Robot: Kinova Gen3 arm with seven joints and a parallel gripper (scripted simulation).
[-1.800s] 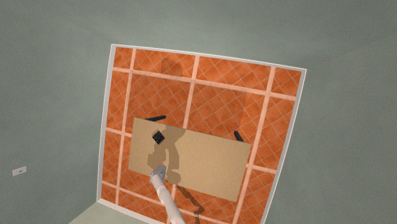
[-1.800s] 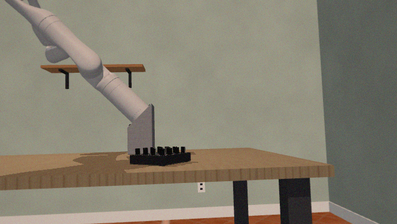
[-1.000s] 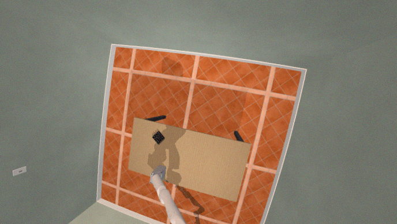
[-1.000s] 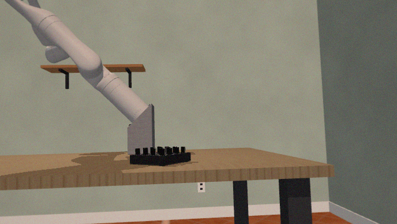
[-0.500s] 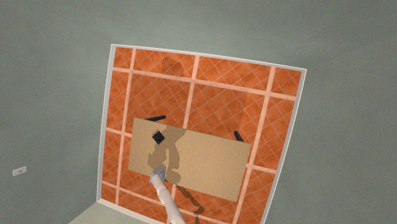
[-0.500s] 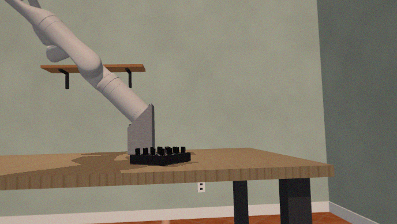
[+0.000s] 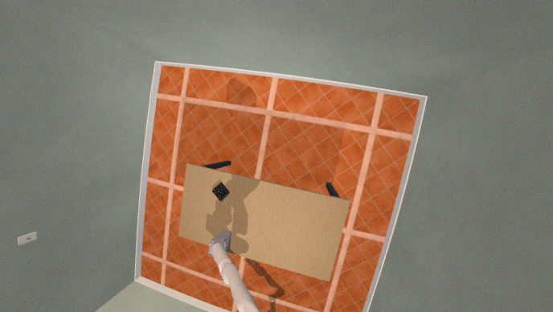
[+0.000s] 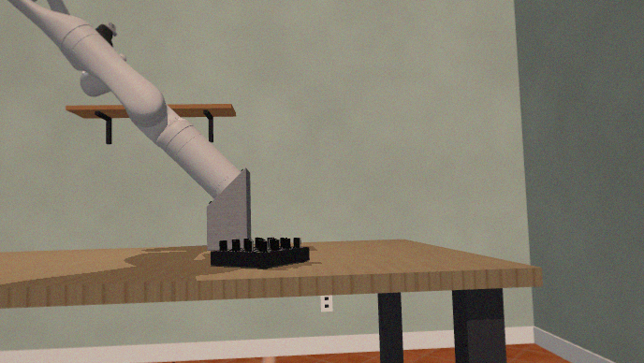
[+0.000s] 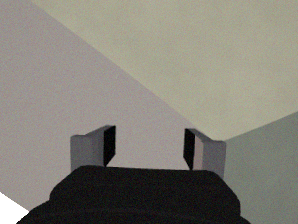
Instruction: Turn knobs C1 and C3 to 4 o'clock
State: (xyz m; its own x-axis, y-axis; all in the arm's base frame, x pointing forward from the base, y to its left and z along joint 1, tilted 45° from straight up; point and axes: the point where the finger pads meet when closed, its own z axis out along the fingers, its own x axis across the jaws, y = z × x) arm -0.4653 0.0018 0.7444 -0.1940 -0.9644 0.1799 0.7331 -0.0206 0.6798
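Your claw point(image 9: 149, 141) stands wide open, holding nothing. Knob box point(image 7: 220, 191) point(image 8: 259, 258): on the table point(image 7: 281, 225) point(image 8: 398, 262), left of centre in the top view. Risk: approaching misaligned could twist neighbouring knobs.

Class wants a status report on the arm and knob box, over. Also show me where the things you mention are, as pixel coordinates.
Gripper point(image 9: 149, 141) open, nothing between fingers. Knob box point(image 7: 220, 191) point(image 8: 239, 259) standing on table point(image 7: 281, 225) point(image 8: 421, 262). Nothing seen blocking its knobs. Knob settings unreadable.
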